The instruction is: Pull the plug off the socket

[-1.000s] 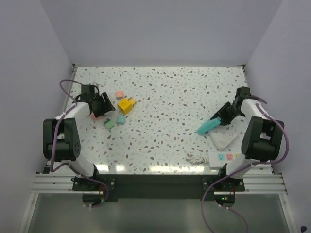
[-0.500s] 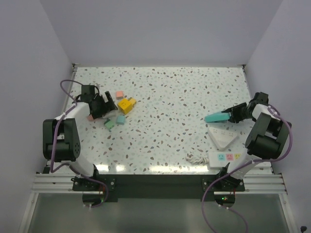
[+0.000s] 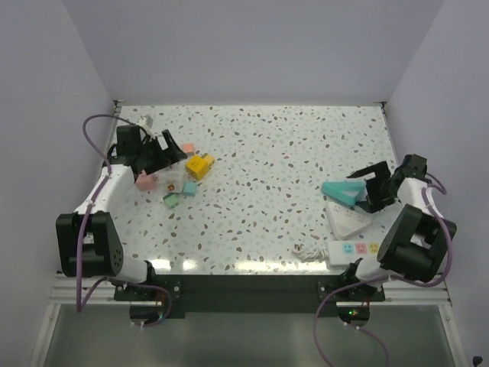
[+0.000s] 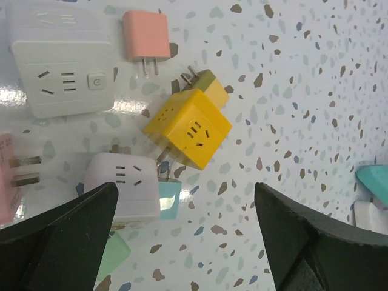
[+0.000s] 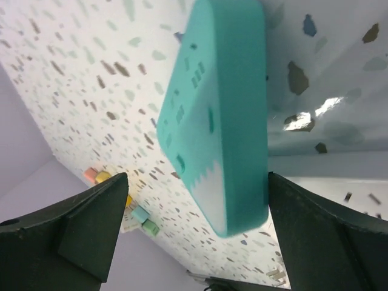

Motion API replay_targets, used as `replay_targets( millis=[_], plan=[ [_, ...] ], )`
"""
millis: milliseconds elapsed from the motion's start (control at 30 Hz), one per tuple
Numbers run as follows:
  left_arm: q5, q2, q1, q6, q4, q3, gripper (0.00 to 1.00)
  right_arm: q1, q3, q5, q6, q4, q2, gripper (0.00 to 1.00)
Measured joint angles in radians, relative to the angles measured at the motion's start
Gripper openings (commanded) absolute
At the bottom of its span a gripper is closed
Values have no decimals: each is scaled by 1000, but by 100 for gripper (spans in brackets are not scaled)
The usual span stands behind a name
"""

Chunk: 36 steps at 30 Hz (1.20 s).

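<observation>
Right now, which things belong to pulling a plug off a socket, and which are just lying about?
Job, likely: white cube socket, pink plug beside it, left gripper.
Lying about: olive plug, yellow cube socket, teal strip, white strips.

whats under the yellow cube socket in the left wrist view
The yellow cube socket rests tilted on the speckled table. A yellow-green plug pokes out behind its upper edge, and metal prongs show at its lower-left. How they join underneath is covered.

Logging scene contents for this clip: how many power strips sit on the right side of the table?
3: a teal power strip beside the right arm's fingers, a white triangular strip under it, and a white strip with coloured sockets at the near edge. Others may be hidden.
</observation>
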Motion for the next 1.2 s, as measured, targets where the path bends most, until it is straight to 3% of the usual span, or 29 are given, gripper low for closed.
replay_targets(
  millis=[167, 467, 867, 1200],
  plan=[
    [49, -45, 0, -9, 2, 20, 100, 21, 11, -11, -8, -24, -154, 99],
    [146, -87, 0, -35, 16, 27, 100, 202, 215, -32, -134, -131, -226, 99],
    [252, -126, -22, -68, 62, 26, 100, 396, 258, -33, -332, -261, -431, 99],
    [350, -168, -29, -98, 148, 29, 100, 414, 438, -101, -366, -229, -472, 99]
  ],
)
